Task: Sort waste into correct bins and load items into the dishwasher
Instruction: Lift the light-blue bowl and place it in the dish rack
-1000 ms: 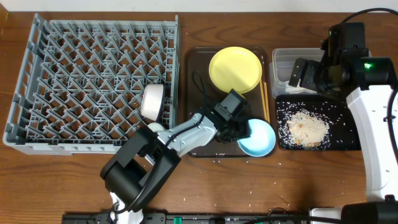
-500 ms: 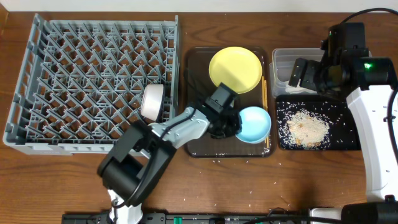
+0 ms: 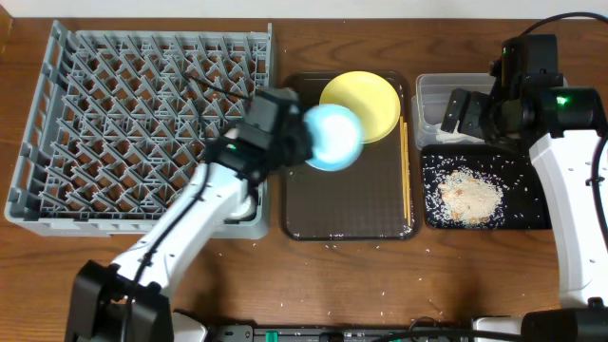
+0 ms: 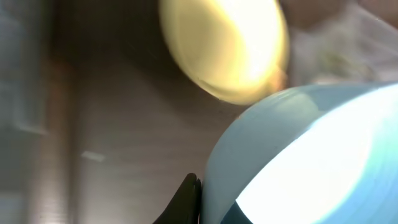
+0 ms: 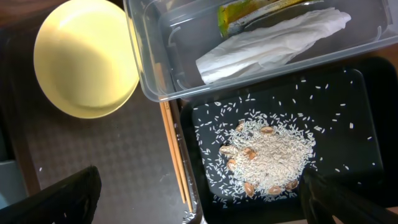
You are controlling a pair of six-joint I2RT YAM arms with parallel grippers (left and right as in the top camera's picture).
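While the left hand (image 3: pixel 296 142) grips the light blue shallow dish (image 3: pixel 332 136) aloft, just beside the round yellow plate (image 3: pixel 378 100) and near the large grey pegged dish rack (image 3: pixel 123 114), the dish probably needs tilting upright to slot between 2 peg rows; the right hand (image 3: pixel 456 112) hangs open.

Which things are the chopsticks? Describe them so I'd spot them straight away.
Seen from overhead, find the big dark brown tray in the middle of the table, beside the grey rack. Along its edge nearest the black tray of rice lie the chopsticks. They are the only thin, straight, pale wooden sticks; their neighbours are round dishes or boxy tubs.
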